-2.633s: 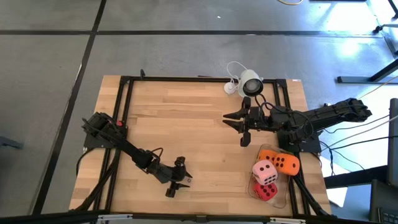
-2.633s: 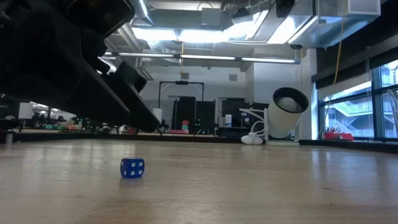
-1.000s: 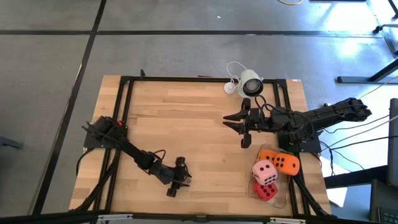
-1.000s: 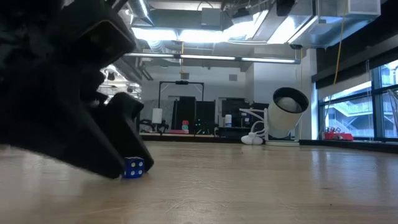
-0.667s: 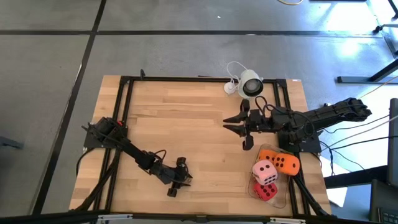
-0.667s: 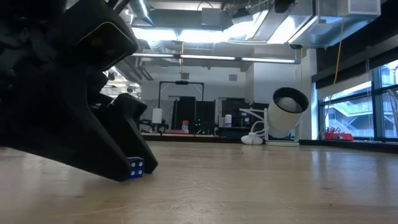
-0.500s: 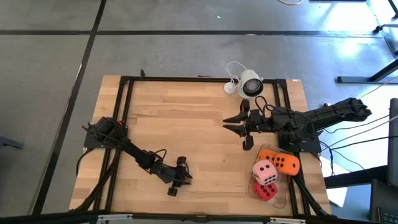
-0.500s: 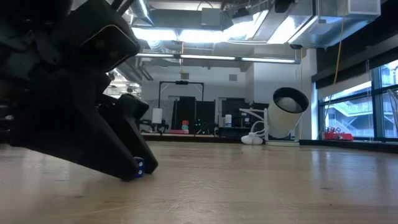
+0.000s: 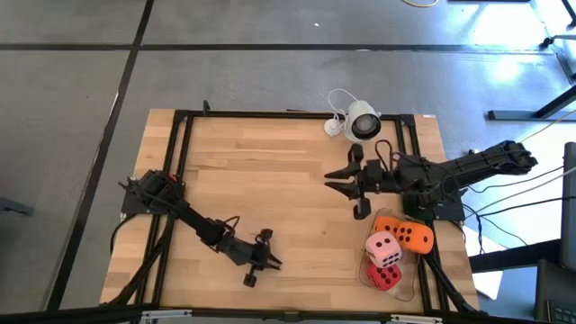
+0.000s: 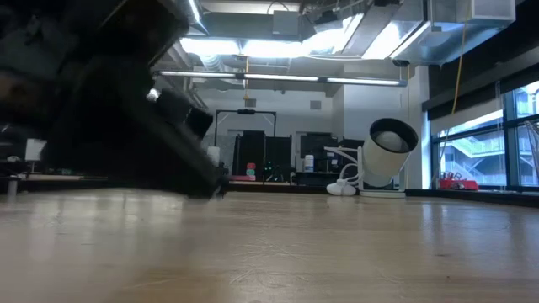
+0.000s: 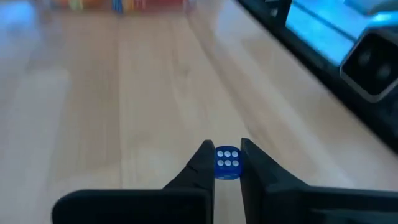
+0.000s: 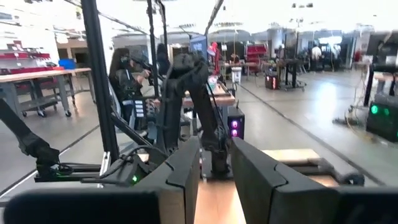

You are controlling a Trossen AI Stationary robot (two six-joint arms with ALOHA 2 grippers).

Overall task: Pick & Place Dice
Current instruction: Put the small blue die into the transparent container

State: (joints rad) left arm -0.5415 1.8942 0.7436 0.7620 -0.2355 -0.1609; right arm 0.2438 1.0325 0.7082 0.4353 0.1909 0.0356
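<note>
Fingers of my left gripper (image 11: 226, 163) pinch a small blue die (image 11: 227, 163) just clear of the table (image 9: 288, 171), so it can travel toward the big dice (image 9: 396, 247).

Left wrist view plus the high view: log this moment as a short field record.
left gripper: low over the near side of the wooden table, shut on the small blue die
small blue die: white pips, pinched on two sides
right gripper: open, holding nothing, waiting near the table's right side
big dice: orange die, pale pink die and red die clustered at the near right corner
white round lamp: at the table's far edge
</note>
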